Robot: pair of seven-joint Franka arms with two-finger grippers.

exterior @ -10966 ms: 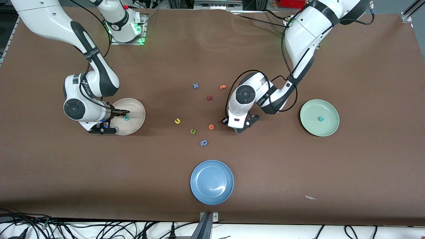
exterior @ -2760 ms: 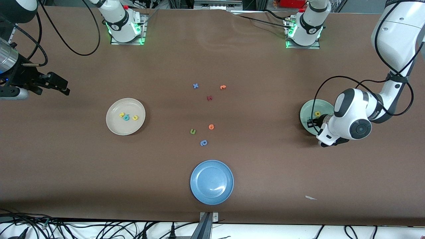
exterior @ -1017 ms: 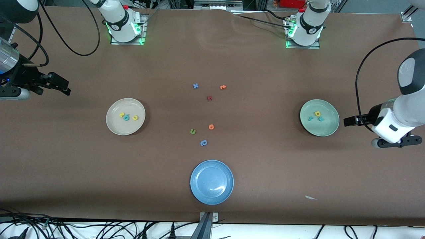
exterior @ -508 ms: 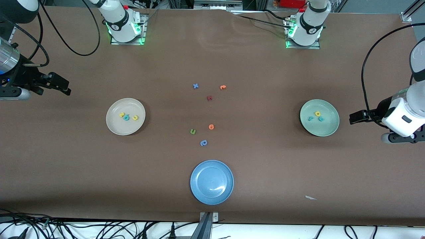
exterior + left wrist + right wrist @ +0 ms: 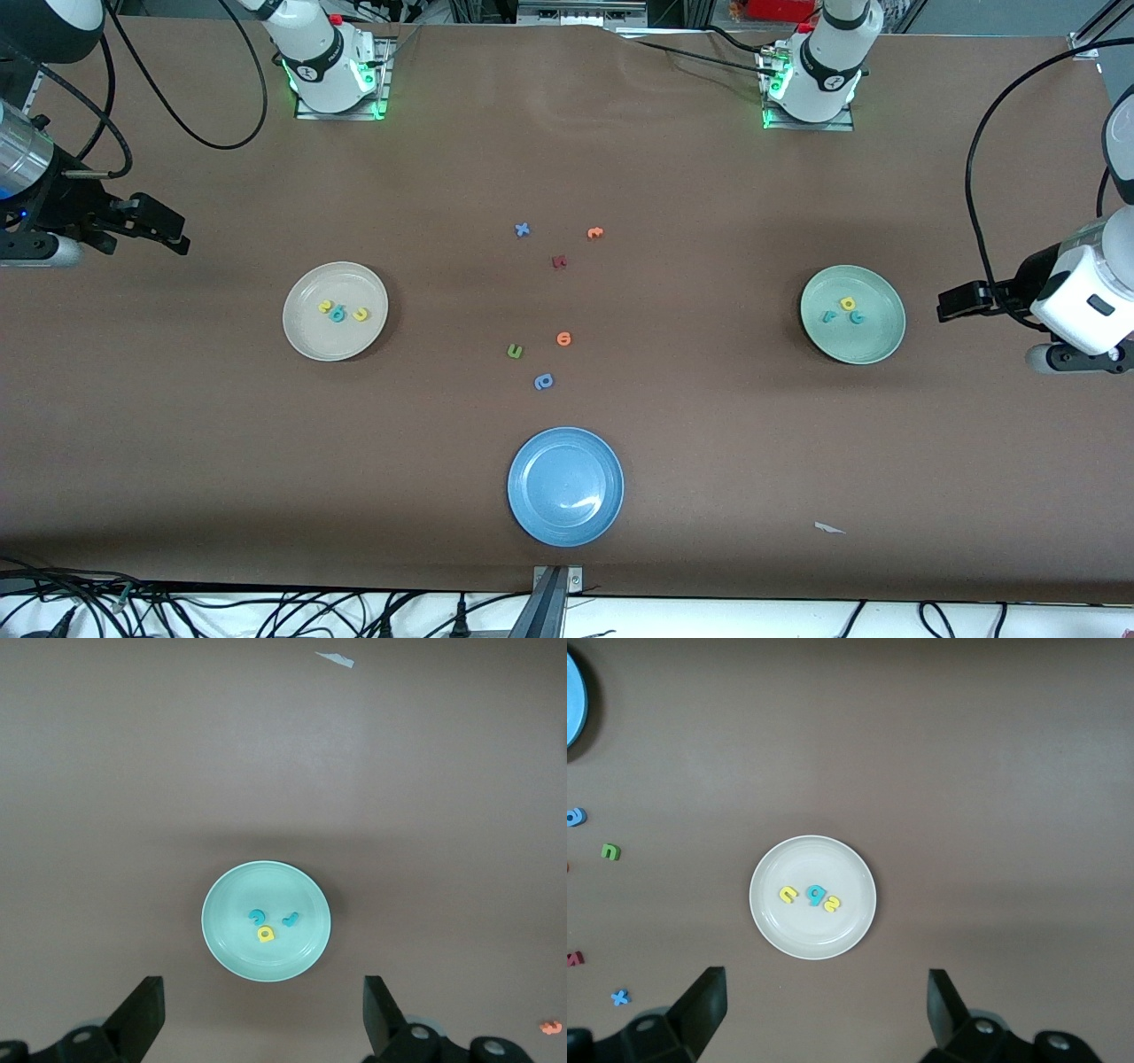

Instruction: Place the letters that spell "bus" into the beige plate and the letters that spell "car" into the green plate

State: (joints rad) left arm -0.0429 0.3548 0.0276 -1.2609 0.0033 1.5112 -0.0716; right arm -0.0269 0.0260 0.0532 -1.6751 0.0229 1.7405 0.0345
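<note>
**A:** Starting with the front view: what are you seeing?

**B:** The beige plate (image 5: pixel 335 310) is holding the teal b (image 5: pixel 337 314), yellow u (image 5: pixel 360 314) and yellow s (image 5: pixel 325 307). The green plate (image 5: pixel 852 314), toward the left arm's end of the table, is carrying the teal c (image 5: pixel 857 317), yellow a (image 5: pixel 848 303) and teal r (image 5: pixel 829 315). Both arms are hanging high at the table's ends, the left gripper (image 5: pixel 957 301) just beside the green plate, the right gripper (image 5: pixel 164 230) well apart from the beige one.

**A:** And the left wrist view?

**B:** It is looking straight down on the green plate (image 5: pixel 266 920); its fingers (image 5: pixel 146 1014) are standing spread wide, gripping nothing.

**A:** The right wrist view?

**B:** Same story over the beige plate (image 5: pixel 812 896): fingers (image 5: pixel 704 1001) parted, empty. The green u-like letter (image 5: pixel 609 851) and the blue-purple p-like letter (image 5: pixel 574 816) are lying loose near the blue plate (image 5: pixel 574 700).

**A:** So what is the careful move?

**B:** I'm judging both words complete. Best is retreating high and clear, leaving the spare letters untouched.
</note>
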